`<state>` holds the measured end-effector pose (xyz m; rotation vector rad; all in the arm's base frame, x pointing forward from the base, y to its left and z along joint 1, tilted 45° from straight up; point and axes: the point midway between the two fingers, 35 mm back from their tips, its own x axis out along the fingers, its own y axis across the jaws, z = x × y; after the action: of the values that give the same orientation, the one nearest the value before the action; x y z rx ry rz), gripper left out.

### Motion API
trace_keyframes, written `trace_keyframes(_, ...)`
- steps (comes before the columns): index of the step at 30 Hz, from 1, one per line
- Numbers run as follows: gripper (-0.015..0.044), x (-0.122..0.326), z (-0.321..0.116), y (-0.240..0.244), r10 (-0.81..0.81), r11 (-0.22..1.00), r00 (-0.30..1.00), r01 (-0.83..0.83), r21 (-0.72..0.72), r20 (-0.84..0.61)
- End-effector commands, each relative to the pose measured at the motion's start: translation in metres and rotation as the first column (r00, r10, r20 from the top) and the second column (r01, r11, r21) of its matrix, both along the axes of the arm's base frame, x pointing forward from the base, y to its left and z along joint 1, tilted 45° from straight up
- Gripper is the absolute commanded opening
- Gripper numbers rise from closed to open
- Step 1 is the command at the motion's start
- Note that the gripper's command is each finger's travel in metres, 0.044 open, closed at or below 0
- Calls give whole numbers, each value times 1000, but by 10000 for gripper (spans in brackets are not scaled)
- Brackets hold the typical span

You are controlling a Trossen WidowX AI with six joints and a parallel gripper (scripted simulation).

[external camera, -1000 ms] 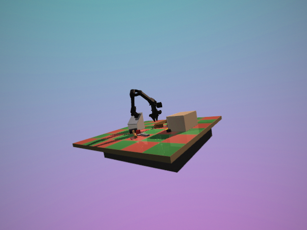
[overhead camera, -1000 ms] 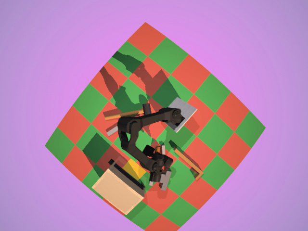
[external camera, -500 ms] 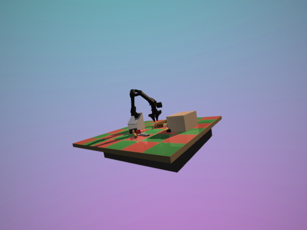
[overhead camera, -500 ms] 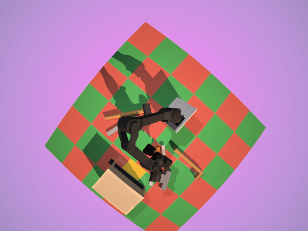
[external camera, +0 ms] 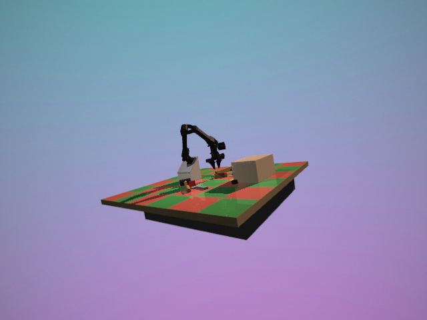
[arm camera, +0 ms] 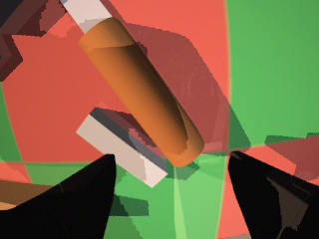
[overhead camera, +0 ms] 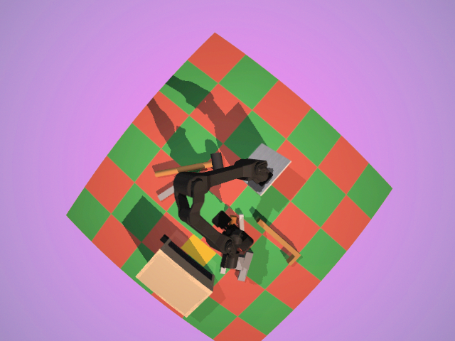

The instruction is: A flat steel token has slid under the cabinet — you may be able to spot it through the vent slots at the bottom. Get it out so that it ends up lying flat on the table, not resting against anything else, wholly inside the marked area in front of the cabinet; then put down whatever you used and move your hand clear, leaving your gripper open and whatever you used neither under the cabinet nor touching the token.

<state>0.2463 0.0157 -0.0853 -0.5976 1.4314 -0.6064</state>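
Observation:
The beige cabinet [overhead camera: 174,282] [external camera: 265,169] stands at the table's edge, with a dark strip along its front. The yellow marked area [overhead camera: 200,250] lies in front, partly shaded. The steel token is not visible in any view. My gripper [external camera: 216,167] [arm camera: 173,162] is open and points down above the table, beside the cabinet's front. Below it lies a tool with an orange cylindrical handle [arm camera: 135,90] and a pale shaft; the handle's near end shows between the fingertips but is not gripped. A pale bar [arm camera: 122,149] lies beside the handle, near the left fingertip.
An L-shaped wooden stick [overhead camera: 277,238] lies beyond the gripper, away from the cabinet. A grey T-shaped piece [overhead camera: 244,266] shows beside the wrist. Near the arm's elbow in the overhead view are a long wooden stick [overhead camera: 165,171], a dark cylinder [overhead camera: 217,160] and a grey bar [overhead camera: 165,193].

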Motion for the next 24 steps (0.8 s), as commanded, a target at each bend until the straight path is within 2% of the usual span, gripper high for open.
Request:
trace_keyframes(1, 270, 0, 0, 0, -29, 1000, 999, 29, 5, 25)
trace_keyframes(24, 270, 0, 0, 0, -158, 987, 976, 156, 25, 149)
